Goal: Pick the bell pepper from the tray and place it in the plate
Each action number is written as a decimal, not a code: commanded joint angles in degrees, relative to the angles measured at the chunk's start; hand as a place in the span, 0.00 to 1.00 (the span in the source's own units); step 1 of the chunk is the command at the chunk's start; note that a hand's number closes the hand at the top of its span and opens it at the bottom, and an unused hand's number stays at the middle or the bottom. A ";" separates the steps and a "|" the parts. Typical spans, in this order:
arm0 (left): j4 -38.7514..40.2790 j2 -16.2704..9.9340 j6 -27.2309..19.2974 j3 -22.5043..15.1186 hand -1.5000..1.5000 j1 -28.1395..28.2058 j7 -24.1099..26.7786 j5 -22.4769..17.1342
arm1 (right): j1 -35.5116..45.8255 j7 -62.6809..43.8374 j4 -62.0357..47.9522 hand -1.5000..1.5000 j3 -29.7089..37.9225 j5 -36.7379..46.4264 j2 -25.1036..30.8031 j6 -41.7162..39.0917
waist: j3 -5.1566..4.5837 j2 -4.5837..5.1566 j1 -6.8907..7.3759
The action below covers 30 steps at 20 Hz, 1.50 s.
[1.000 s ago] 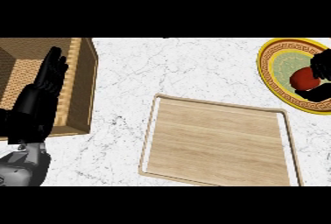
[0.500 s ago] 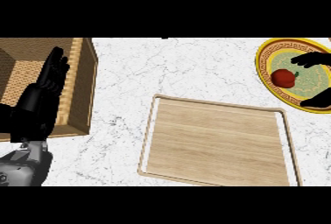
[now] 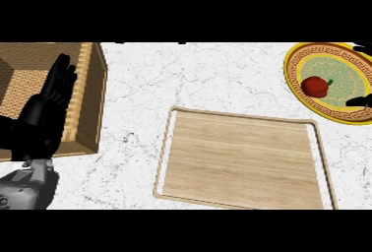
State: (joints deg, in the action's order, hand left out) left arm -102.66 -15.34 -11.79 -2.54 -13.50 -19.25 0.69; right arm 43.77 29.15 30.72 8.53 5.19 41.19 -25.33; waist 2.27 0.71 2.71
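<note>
Black fingers [image 3: 59,74] of the left hand [image 3: 42,115] are lying straight and close together, pointing up over the woven wooden box [image 3: 93,98] at the view's left, holding nothing. The grey forearm [image 3: 23,189] below it is coming in from the lower left corner. Only two separate dark parts of the right hand [image 3: 359,101] are showing at the right edge, over the plate's rim; I cannot tell how it is set. The red bell pepper [image 3: 316,85] is sitting in the yellow-rimmed plate [image 3: 298,61], apart from that hand. The wooden tray [image 3: 243,160] is lying on the marble counter [image 3: 189,74].
</note>
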 commanded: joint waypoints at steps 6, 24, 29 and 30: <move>8.14 2.84 1.49 -2.48 0.50 8.99 -2.19 -0.74 | -0.55 4.87 -6.51 0.00 3.77 -4.55 2.44 -10.67 | -1.97 1.81 0.41; 7.97 4.55 2.23 -2.86 0.50 8.12 -2.85 0.66 | -1.33 7.63 -8.68 0.00 1.31 -1.35 1.81 -3.45 | -1.94 2.13 1.64; 8.63 4.81 1.88 -1.88 0.50 7.85 -2.08 1.08 | -1.58 8.86 -9.75 0.00 1.07 -0.43 3.56 -2.53 | -2.00 2.17 1.19; 8.17 4.03 2.95 -0.99 0.50 7.58 -3.04 -0.14 | -2.23 9.87 -10.02 0.00 1.22 -0.56 3.45 -2.55 | -1.97 1.89 1.05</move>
State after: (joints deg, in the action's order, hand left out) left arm -103.13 -13.24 -10.08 -2.34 -13.97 -19.25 2.53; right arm 42.09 36.17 21.85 9.82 4.08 43.89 -26.81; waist 2.19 0.93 3.81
